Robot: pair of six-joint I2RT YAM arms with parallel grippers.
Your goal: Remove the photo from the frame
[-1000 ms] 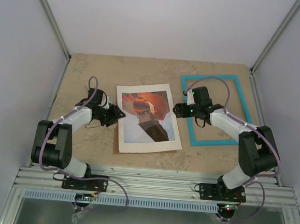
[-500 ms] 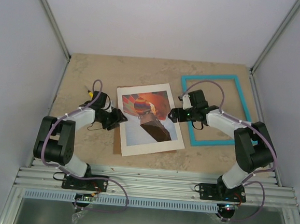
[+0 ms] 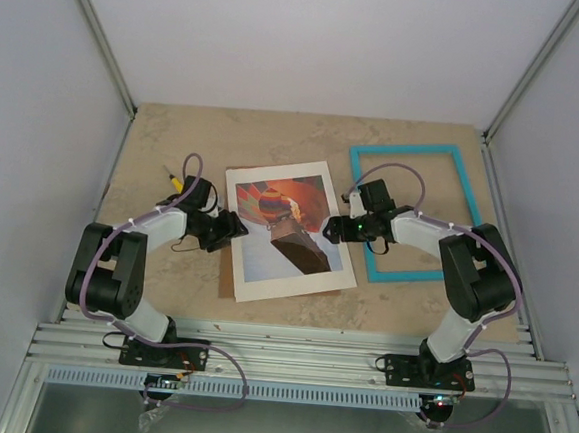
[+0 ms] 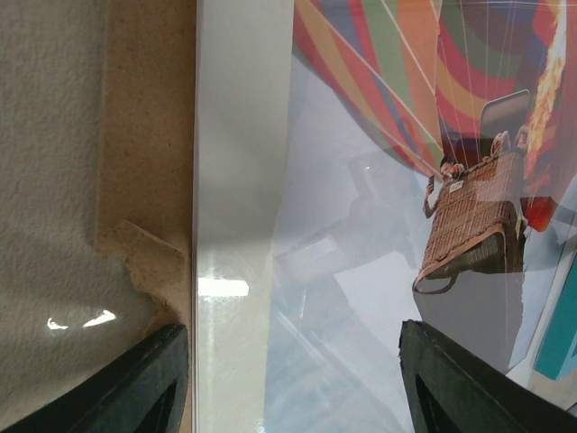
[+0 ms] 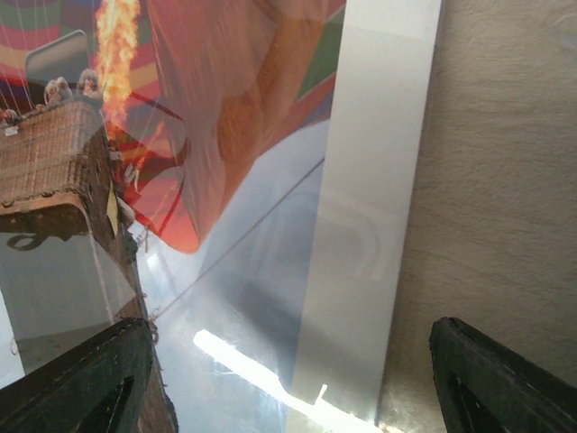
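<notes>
Item: the photo, a balloon print with a white border. It lies flat and face up at mid-table, its long axis running from my near edge toward the far wall, slightly skewed. It is outside the frame, which lies flat just to its right with bare tabletop showing through the opening. A strip of brown board shows beneath the print's left edge. Governing relation: the print sits between my two tools, one at each long edge and neither plainly nearer. Left gripper: jaws apart and holding nothing, one finger over the board strip and the other over the picture, straddling the white border. Right gripper: jaws wide and empty, straddling the opposite border. I cannot tell whether either one touches the paper. Pose: both forearms are low and aimed inward across the print's short axis, elbows folded back toward the bases. The right forearm crosses above the frame's left rail. Judgement: the print reads as already freed, and any lift would have to start from a long edge.
</notes>
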